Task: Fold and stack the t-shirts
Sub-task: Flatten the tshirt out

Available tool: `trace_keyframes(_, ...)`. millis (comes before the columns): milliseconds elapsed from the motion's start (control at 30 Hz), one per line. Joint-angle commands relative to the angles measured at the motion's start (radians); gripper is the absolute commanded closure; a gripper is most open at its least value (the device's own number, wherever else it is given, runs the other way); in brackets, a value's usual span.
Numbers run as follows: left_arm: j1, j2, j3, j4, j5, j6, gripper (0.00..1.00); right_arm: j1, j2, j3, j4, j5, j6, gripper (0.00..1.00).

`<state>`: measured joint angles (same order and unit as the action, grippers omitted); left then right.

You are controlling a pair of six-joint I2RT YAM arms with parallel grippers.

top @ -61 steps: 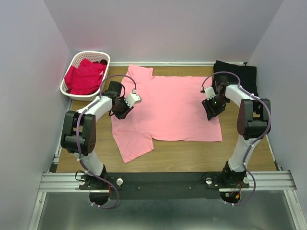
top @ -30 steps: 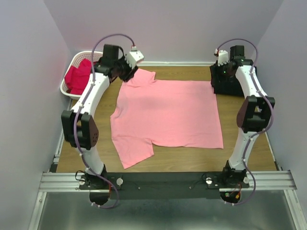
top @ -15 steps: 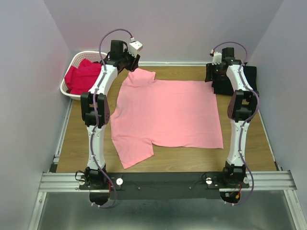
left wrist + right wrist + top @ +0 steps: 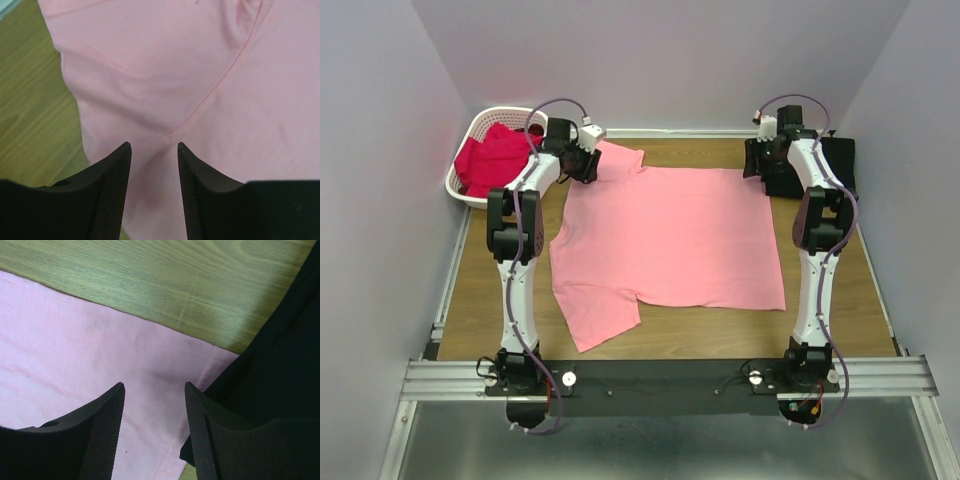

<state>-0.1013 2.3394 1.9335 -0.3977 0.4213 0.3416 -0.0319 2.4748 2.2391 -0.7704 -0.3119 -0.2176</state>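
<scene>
**Surface and room.** You are working on a wooden tabletop [image 4: 720,330] of light brown grain. Pale lavender-grey walls [image 4: 670,60] close it in on the left, far and right sides. A metal rail [image 4: 440,378] runs along the near edge and carries both arm bases.

**Task items.**
- The salmon-pink t-shirt [image 4: 670,235] lies spread flat across the middle of the table. Its neck end is to the left and its hem to the right. One sleeve points at the far edge and the other at the near edge.
- The black t-shirt [image 4: 832,160] lies in the far right corner. In the right wrist view its edge meets the far hem corner of the pink shirt.
- The magenta-red t-shirts [image 4: 495,160] are heaped in the white slotted basket [image 4: 500,110], which sits in the far left corner.

**Grippers.**
- The left gripper [image 4: 585,165] sits low over the pink shirt's far sleeve, close to the shoulder seam. Its fingers [image 4: 112,185] are parted, flat pink cloth shows in the gap between them, and nothing is pinched.
- The right gripper [image 4: 757,160] sits low over the far hem corner, just beside the black shirt. Its fingers [image 4: 100,435] are likewise spread, with smooth pink fabric between them and no fold gathered.

Both wrist views show the fingertips themselves, but you cannot tell whether they touch the cloth.
</scene>
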Motion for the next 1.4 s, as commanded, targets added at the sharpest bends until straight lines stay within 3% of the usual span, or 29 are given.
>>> trace_keyframes(0,0.031,-0.003,-0.054,-0.029,0.025,-0.013,0.50,0.004,-0.030,-0.012,0.025,-0.027,0.001,0.39)
trace_keyframes(133,0.055,-0.022,-0.120,-0.059,0.025,-0.013,0.50,0.006,-0.036,-0.021,0.026,-0.024,-0.002,0.37)
trace_keyframes(167,0.064,-0.026,-0.149,-0.062,-0.254,-0.073,0.65,0.006,-0.036,-0.022,0.025,-0.026,-0.002,0.37)
trace_keyframes(433,0.133,-0.103,-0.257,-0.058,-0.273,-0.052,0.67,0.006,-0.033,-0.032,0.029,-0.053,0.004,0.33)
trace_keyframes(733,0.107,-0.153,-0.137,-0.053,-0.076,-0.016,0.50,0.013,-0.001,0.019,0.057,-0.098,0.047,0.32)
trace_keyframes(933,0.049,-0.111,0.007,-0.061,-0.033,-0.050,0.49,0.029,0.064,0.106,0.111,-0.075,0.093,0.31)
trace_keyframes(1133,-0.004,-0.101,0.007,-0.059,-0.021,-0.052,0.49,0.062,0.111,0.134,0.129,-0.067,0.110,0.37)
trace_keyframes(1267,-0.023,-0.187,-0.109,-0.075,0.031,0.006,0.49,0.072,-0.012,-0.024,0.128,-0.099,0.054,0.43)
trace_keyframes(1367,-0.025,-0.280,-0.265,-0.134,0.114,0.188,0.52,0.073,-0.181,-0.220,0.119,-0.121,-0.047,0.43)
